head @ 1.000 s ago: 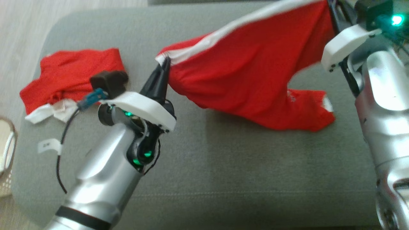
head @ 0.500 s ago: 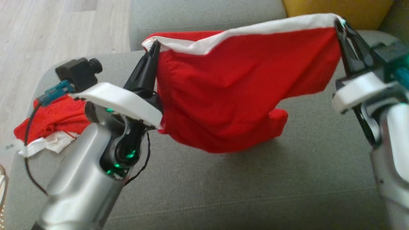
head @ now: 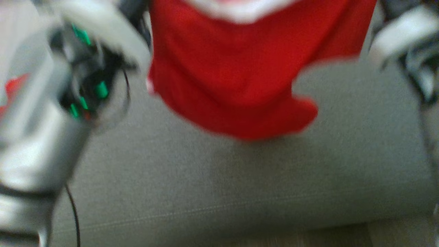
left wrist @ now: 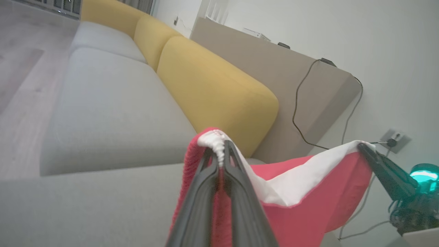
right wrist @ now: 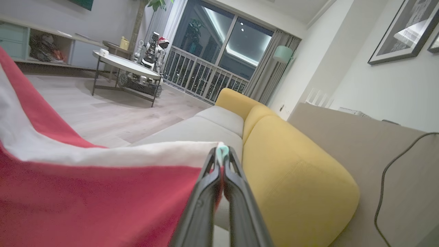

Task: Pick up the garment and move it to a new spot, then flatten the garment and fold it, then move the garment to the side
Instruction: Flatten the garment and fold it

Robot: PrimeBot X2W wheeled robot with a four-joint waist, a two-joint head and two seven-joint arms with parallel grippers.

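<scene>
The garment (head: 240,75), red with a white waistband, hangs spread between my two grippers above the grey sofa seat (head: 240,192); its lower edge looks to hang just over the seat. The head view is blurred. In the left wrist view my left gripper (left wrist: 219,154) is shut on a bunched end of the white band (left wrist: 281,185). My right gripper (right wrist: 222,154) is shut on the other end of the band in the right wrist view, and appears again as (left wrist: 364,148) at the far corner of the garment (left wrist: 308,212). My left forearm (head: 34,137) stands at the left.
A second red cloth (head: 12,85) peeks out at the left edge behind my left arm. Yellow back cushions (left wrist: 212,89) line the sofa; behind them a beige panel with a trailing cable (left wrist: 301,103). A round coffee table (right wrist: 127,67) stands out on the wooden floor.
Both grippers have raised the garment, so its lower end has come up off the seat and the cloth hangs. The head view has also shifted and blurred.
</scene>
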